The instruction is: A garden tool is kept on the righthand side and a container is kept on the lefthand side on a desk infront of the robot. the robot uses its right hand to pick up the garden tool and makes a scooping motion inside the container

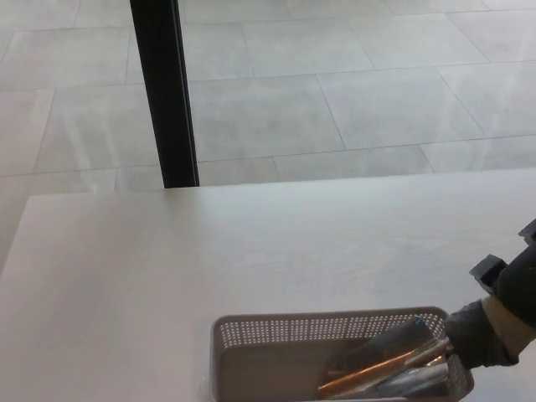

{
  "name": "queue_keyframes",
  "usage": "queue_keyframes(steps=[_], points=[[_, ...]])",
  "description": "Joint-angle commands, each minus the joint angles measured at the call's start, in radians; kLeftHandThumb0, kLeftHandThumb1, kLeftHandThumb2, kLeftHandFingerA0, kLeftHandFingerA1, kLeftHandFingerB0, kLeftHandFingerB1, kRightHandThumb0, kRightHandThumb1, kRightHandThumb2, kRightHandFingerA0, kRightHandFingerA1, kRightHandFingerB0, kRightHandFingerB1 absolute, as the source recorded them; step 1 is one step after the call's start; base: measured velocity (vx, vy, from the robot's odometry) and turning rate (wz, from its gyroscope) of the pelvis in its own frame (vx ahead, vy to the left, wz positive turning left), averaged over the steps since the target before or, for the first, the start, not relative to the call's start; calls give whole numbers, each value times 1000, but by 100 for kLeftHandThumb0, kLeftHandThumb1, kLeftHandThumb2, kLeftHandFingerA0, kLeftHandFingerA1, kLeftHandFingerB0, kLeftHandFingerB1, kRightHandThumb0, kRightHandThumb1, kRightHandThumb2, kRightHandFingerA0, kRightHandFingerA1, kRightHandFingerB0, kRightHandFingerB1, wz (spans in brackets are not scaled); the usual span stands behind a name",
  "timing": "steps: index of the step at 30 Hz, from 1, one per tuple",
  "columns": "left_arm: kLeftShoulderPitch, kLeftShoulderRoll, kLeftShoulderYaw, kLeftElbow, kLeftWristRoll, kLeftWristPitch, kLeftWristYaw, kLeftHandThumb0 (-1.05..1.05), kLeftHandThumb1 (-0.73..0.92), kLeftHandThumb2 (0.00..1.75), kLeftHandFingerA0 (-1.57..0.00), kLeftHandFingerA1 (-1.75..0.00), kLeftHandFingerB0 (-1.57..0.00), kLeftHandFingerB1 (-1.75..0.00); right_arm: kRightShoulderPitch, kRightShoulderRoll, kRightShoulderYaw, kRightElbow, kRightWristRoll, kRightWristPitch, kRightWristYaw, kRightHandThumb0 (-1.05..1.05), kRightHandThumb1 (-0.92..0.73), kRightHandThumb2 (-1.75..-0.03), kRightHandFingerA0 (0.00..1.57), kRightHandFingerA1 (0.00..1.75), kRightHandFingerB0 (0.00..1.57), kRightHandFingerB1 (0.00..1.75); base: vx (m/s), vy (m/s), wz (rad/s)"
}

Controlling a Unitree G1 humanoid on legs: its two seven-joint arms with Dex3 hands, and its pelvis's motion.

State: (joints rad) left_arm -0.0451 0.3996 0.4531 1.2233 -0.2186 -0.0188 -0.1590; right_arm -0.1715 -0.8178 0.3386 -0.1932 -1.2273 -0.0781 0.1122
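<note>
Inside the perforated container (251, 356), near its right end, the garden tool (381, 368) lay tilted, blade down; the right hand (490, 322), just right of the container, was closed around the tool's handle.

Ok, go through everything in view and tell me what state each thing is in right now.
basket: upright on the desk, trowel blade inside it.
garden trowel: held by the right hand, blade lying low inside the basket, handle end over the right rim.
right hand: shut on the trowel handle, just outside the basket's right end.
left hand: not in view.
desk: carries the basket.
</note>
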Motion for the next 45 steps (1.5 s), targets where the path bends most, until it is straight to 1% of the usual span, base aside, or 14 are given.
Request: queue_keyframes(steps=[1,6,7,11,15,16,19,20,21,22,31,37,39,45], points=[[16,12,-12,-7,5,-28,-7,-50,69,60,-60,-64,-41,-51,34,63,69,-34,-70,25,120,-40,-58,-87,95,175,84,125,0,0,0],[17,5,1,-11,-14,-19,-8,-46,68,59,-63,-68,-40,-54,18,132,102,-39,-67,53,190,-42,-62,-78,94,175,82,121,0,0,0],[19,3,4,-14,-18,-21,-10,-46,68,59,-62,-68,-40,-54,9,144,111,-37,-69,54,198,-50,-52,-101,121,136,87,107,0,0,0],[17,6,-1,-3,-10,-21,-5,-46,70,61,-58,-63,-36,-51,-24,182,137,-26,-107,64,192,-45,-73,-71,95,175,83,122,0,0,0],[19,10,-4,-6,-6,-17,2,-48,67,60,-65,-65,-41,-51,-100,203,145,-37,-108,61,245,-48,-53,-104,119,134,87,109,0,0,0],[21,9,-2,-11,-8,-14,2,-47,68,60,-64,-66,-40,-51,-117,203,142,-29,-96,49,221,-40,-60,-87,96,175,83,130,0,0,0],[15,9,-1,-15,-11,0,7,-45,70,61,-61,-65,-38,-51,-176,218,152,-18,-120,50,202,-40,-54,-94,98,175,85,121,0,0,0],[16,9,-5,-18,-7,-4,5,-44,69,60,-60,-64,-39,-51,-193,223,151,-14,-117,45,190,-47,-48,-107,122,135,93,113,0,0,0],[23,10,-12,-24,-2,-9,-4,-46,71,61,-61,-66,-41,-54,-203,227,146,-5,-105,31,133,-39,-50,-97,104,175,85,145,0,0,7],[24,10,-9,-27,-4,-7,1,-45,69,60,-63,-67,-41,-55,-213,238,138,2,-70,16,122,-47,-46,-107,126,138,97,117,0,0,8],[29,19,-6,-16,-7,-10,-6,-46,67,60,-65,-69,-43,-55,-167,362,34,24,54,64,42,-33,-42,-95,95,175,73,148,0,0,2],[28,23,-1,-12,-13,-4,-17,-43,69,61,-61,-66,-43,-54,-88,460,-102,16,211,99,65,-29,-41,-100,96,175,87,87,0,0,0],[20,21,5,-3,-17,3,-6,-43,69,60,-63,-67,-43,-54,-47,491,-173,10,286,132,92,-24,-44,-102,89,175,75,150,0,0,0],[28,25,2,-9,-13,-4,-14,-45,68,60,-64,-69,-43,-54,23,575,-356,26,434,217,136,-22,-51,-111,88,175,79,146,0,0,0]])
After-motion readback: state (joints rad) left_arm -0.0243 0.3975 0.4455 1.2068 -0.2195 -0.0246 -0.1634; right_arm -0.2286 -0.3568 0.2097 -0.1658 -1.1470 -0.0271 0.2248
